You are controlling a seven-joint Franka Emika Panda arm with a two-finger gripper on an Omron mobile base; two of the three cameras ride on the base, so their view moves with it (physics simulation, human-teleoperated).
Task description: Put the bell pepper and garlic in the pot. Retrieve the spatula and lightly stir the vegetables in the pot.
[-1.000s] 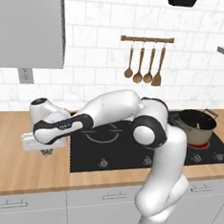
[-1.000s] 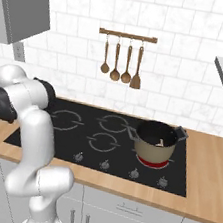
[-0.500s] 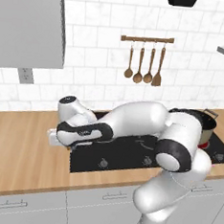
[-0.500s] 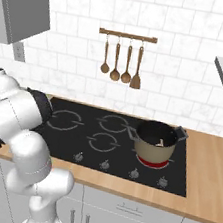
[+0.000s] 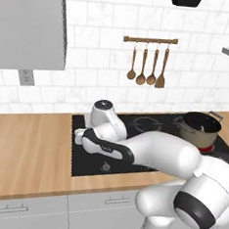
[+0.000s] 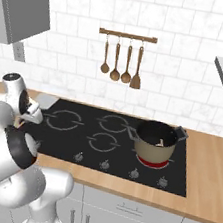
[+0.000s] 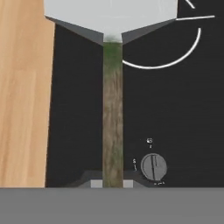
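The two small dark finger tips of the gripper (image 7: 113, 183) stand close on either side of the thin dark grey-brown straight handle of the spatula (image 7: 113, 109), closed narrowly on its lower end. From there the handle runs straight up the hand view to the flat light-grey square blade, which spreads wide at the top edge. The spatula hangs over the black glass cooktop (image 7: 175, 113), near its left edge, where the light wooden counter (image 7: 22, 96) begins. A small round grey control knob (image 7: 153, 166) sits on the cooktop just beside the finger tips, and a white burner ring curves past the blade.

In the right base view the blade (image 6: 46, 102) shows at the far left corner of the cooktop (image 6: 108, 143), beside the white hand. In the left base view the hand (image 5: 102, 135) lies low over the cooktop's left edge.

The round tan-brown pot with a dark rim and two small metal side handles (image 6: 155, 140) stands on the front right burner, which glows red beneath it, well apart from the gripper. Something pale shows inside the pot; I cannot tell what it is.

On the white tiled wall behind, three brown wooden spoons and a wooden turner (image 6: 122, 59) hang from a wooden rail.
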